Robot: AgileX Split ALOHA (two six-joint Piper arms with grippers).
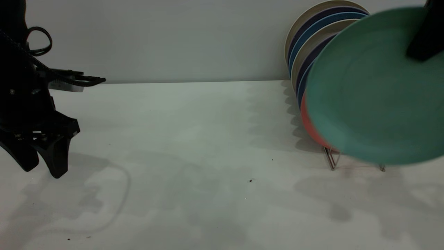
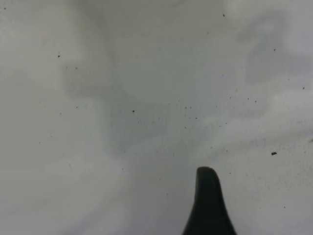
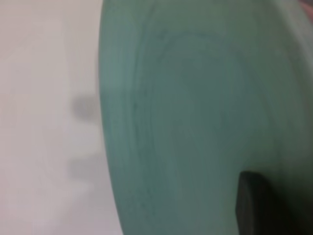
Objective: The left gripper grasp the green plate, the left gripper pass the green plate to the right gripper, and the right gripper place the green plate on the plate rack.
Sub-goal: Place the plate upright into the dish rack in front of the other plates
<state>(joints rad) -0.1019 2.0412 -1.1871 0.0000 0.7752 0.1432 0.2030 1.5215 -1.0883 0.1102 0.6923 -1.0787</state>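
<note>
The green plate (image 1: 374, 90) hangs tilted in the air at the right, in front of the plates that stand in the plate rack (image 1: 332, 160). Its lower edge is a little above the table. My right gripper (image 1: 420, 48) comes down from the top right corner and is shut on the plate's upper rim. In the right wrist view the green plate (image 3: 195, 122) fills most of the picture, with one dark finger (image 3: 254, 205) pressed on its face. My left gripper (image 1: 41, 166) hovers at the far left above the table, open and holding nothing. One finger (image 2: 208, 205) shows in the left wrist view over bare table.
Several plates stand upright in the rack: beige (image 1: 312, 15), navy and blue ones, and a salmon-pink plate (image 1: 309, 126) nearest the front, partly behind the green plate. A grey wall (image 1: 173, 38) closes the back. The white table (image 1: 194, 156) stretches between the two arms.
</note>
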